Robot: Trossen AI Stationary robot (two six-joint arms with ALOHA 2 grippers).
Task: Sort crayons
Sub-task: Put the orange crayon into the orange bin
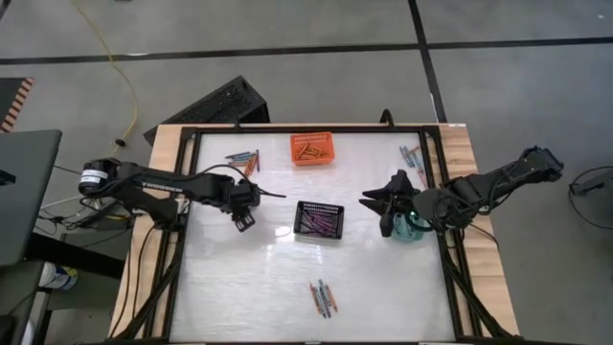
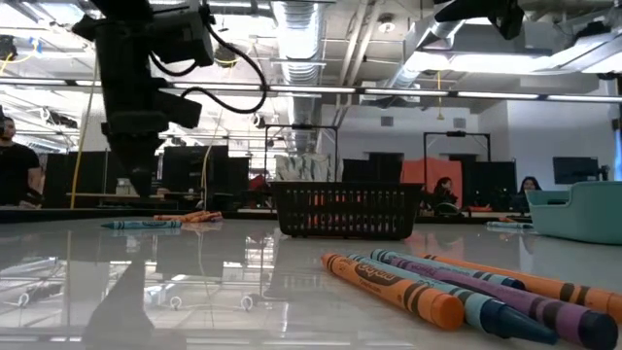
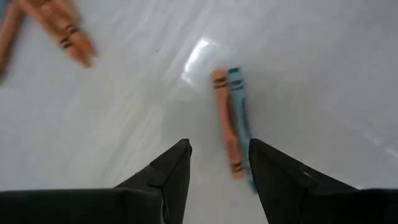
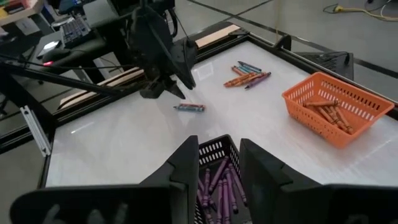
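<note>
Crayons lie in loose groups on the white table: one at the far left (image 1: 244,158), one at the far right (image 1: 414,156), one near the front (image 1: 323,298). An orange and a teal crayon (image 3: 233,118) lie side by side just beyond the tips of my left gripper (image 3: 217,165). That gripper is open, points down above the table's left half (image 1: 244,218), and touches nothing. My right gripper (image 4: 214,158) is open and empty to the right of the black basket (image 4: 214,171), which holds purple crayons. The orange basket (image 1: 313,149) holds orange crayons.
A teal basket (image 1: 410,230) stands under my right arm at the table's right. The black basket (image 1: 319,220) is mid-table and the orange one at the far edge. A raised black frame (image 1: 187,192) rims the table. People sit in the room beyond (image 2: 15,160).
</note>
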